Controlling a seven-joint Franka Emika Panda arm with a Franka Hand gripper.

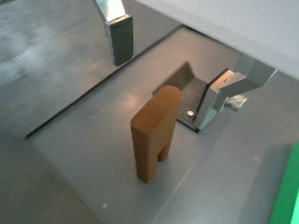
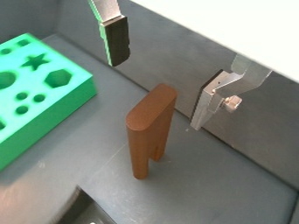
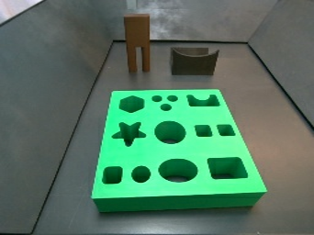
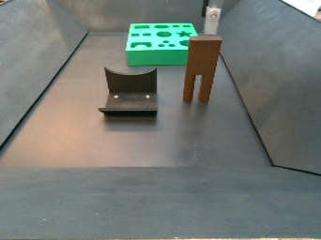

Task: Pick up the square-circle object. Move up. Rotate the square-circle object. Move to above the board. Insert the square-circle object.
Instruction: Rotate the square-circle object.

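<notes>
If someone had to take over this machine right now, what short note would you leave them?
Gripper: both fingers show in both wrist views, empty, above the floor and off to the side of the square-circle object; it is open.
Square-circle object: upright on its two prongs on the floor, near the fixture, untouched.
Board: flat on the floor, apart from the object, holes empty.
Done: nothing yet.
Left: pick up, lift, rotate, carry over the board, insert.
</notes>
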